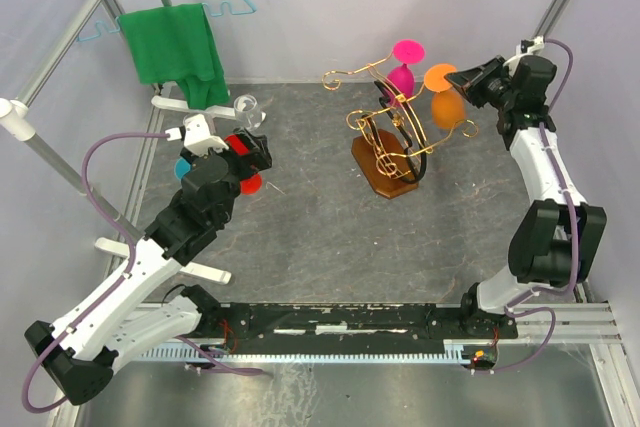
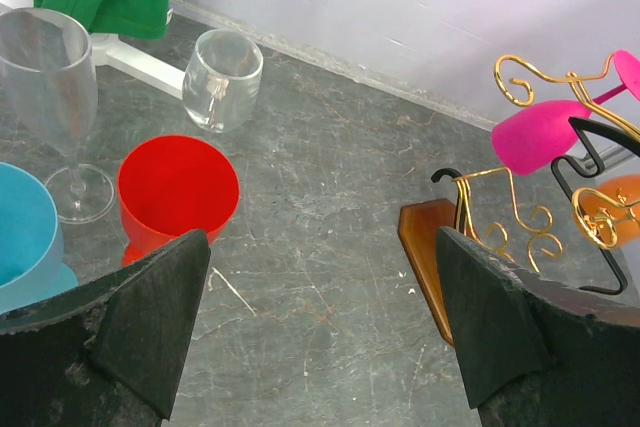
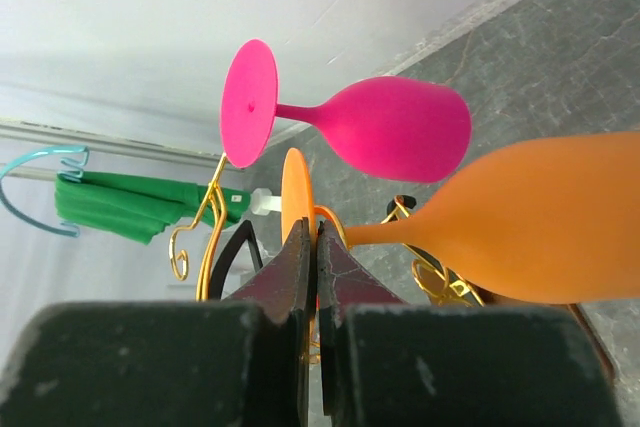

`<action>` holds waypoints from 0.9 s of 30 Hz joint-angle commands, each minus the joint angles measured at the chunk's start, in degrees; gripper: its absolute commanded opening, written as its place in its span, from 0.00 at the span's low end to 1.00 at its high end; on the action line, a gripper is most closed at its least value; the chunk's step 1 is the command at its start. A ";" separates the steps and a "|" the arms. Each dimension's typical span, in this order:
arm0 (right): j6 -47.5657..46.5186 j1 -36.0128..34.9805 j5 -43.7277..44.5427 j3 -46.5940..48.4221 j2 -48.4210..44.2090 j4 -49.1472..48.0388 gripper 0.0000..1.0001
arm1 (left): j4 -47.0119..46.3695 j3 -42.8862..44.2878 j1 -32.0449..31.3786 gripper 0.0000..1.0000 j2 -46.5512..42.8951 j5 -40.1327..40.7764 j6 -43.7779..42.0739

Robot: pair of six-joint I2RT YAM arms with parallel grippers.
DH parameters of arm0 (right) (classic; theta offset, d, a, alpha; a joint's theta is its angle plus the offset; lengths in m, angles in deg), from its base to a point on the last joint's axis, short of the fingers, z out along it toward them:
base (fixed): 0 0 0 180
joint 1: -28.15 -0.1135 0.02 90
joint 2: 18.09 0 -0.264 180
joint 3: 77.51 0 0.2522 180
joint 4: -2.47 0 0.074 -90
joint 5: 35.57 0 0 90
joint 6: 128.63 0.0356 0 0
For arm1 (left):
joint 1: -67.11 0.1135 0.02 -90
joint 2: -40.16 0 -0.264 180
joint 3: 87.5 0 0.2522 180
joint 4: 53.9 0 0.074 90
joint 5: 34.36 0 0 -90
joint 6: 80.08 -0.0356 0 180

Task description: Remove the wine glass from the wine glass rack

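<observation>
Presses right gripper (image 3: 317,227) together at flat foot of smooth orange wine glass (image 3: 530,227) beside curly gold-wire rack (image 1: 385,175); holds left gripper (image 2: 320,247) spread wide.

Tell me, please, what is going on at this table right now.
The right gripper is shut on the foot of the orange glass. That glass hangs upside down on the gold wire rack beside a pink glass and has not been lifted off yet. The left gripper hovers open over the table, near a red cup, holding nothing.
</observation>
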 commanded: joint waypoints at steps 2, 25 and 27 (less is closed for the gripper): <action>4.56 0.45 -2.51 -1.83 2.10 -13.22 0.01 | -0.36 2.52 -0.26 0.99 -0.72 -0.94 1.63; 5.64 0.58 -17.06 -5.38 -4.10 -12.60 0.01 | -0.19 2.80 -0.26 0.99 0.18 -1.75 1.72; 4.38 0.70 -17.40 -5.80 -5.50 -10.70 0.01 | -0.03 2.78 -0.26 0.99 0.01 -1.66 1.71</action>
